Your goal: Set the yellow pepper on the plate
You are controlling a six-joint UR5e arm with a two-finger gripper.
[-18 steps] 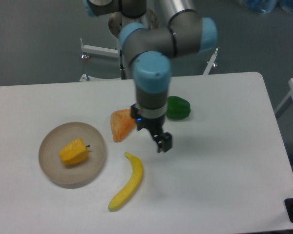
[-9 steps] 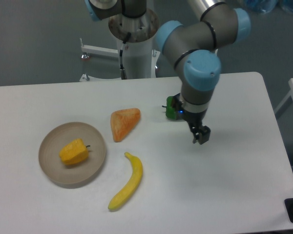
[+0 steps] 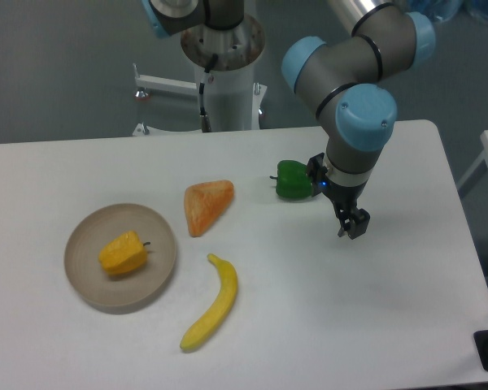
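The yellow pepper (image 3: 124, 253) is small, yellow-orange, with a short dark stem. It lies inside the round beige plate (image 3: 85, 280) at the left of the table. My gripper (image 3: 355, 227) hangs above the table far to the right of the plate, just right of the green pepper. Its fingers are close together with nothing between them.
A green pepper (image 3: 294, 179) sits beside the arm's wrist. An orange wedge-shaped piece (image 3: 205, 205) lies right of the plate's far side. A long yellow banana (image 3: 212, 305) lies right of the plate's near side. The robot base (image 3: 224, 73) stands behind the table's back edge.
My gripper has moved to the right across the table, away from the plate and the orange wedge. The yellow pepper has stayed on the plate.
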